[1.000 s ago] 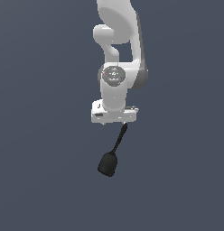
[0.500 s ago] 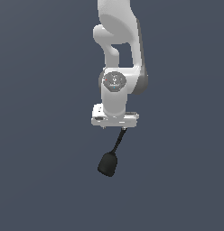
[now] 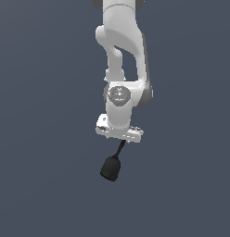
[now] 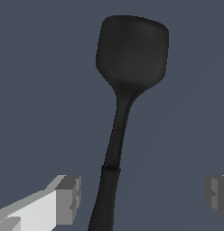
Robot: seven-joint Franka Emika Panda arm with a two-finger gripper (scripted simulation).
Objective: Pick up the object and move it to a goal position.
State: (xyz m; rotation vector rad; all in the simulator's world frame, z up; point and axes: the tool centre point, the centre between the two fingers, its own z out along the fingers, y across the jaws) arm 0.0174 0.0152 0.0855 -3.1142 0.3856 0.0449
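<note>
The object is a matte black spatula (image 3: pixel 111 167) with a thin handle and a broad rounded head. It lies on the dark grey surface just below the white hand in the exterior view. In the wrist view the spatula (image 4: pixel 131 49) runs with its handle passing between my two grey fingertips (image 4: pixel 71 197). My gripper (image 4: pixel 143 193) is open and straddles the handle end. The handle is close to one fingertip and far from the other, touching neither. In the exterior view the gripper (image 3: pixel 120 140) is mostly hidden under the hand.
The white arm (image 3: pixel 121 51) stands over the spot in the exterior view. A uniform dark grey surface (image 3: pixel 42 139) surrounds the spatula. No goal marker shows.
The hand has moved down in the exterior view, closer to the spatula's handle. The spatula has stayed in place.
</note>
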